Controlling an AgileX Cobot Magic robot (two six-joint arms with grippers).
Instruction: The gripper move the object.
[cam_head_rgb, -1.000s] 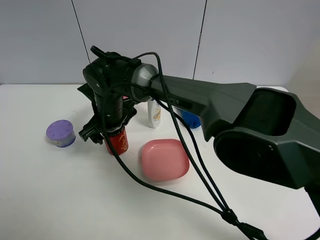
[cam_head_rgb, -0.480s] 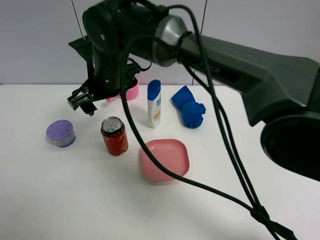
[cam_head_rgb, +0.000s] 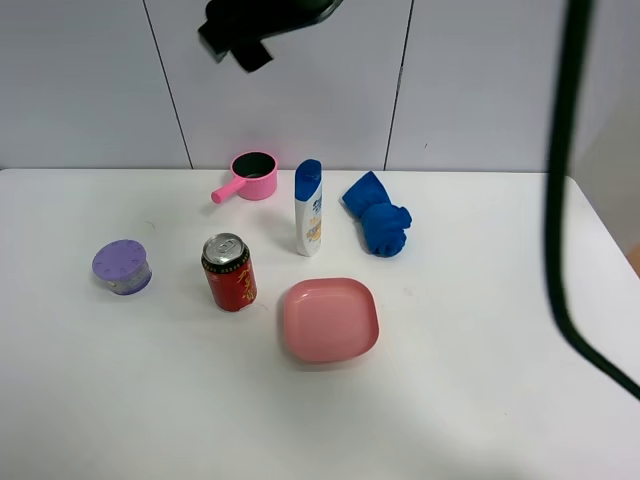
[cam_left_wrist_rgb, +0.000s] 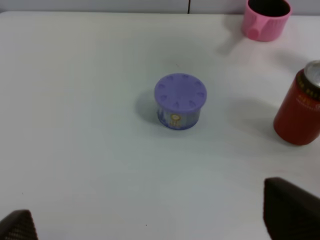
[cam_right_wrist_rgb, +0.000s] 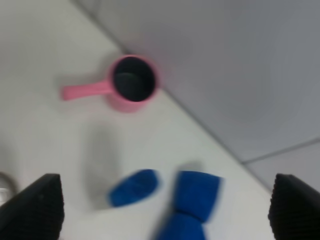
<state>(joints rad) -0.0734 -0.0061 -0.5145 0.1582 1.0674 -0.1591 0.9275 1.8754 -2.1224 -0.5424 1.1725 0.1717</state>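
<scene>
Hovering upper left, right gripper (cam_head_rgb: 235, 45) showing jaws spread, empty; left gripper (cam_left_wrist_rgb: 155, 222) likewise. Centre-left, can (cam_head_rgb: 229, 272) looking light, slick, dentable: you should be gripping mid-body, gently.

We see a white table (cam_head_rgb: 480, 400) filling the lower part of the high view, evenly lit, with soft shadows. Toward 12 o'clock stands a pale grey panelled wall (cam_head_rgb: 480, 80) with two dark, slanting seams (cam_head_rgb: 399, 85).
</scene>
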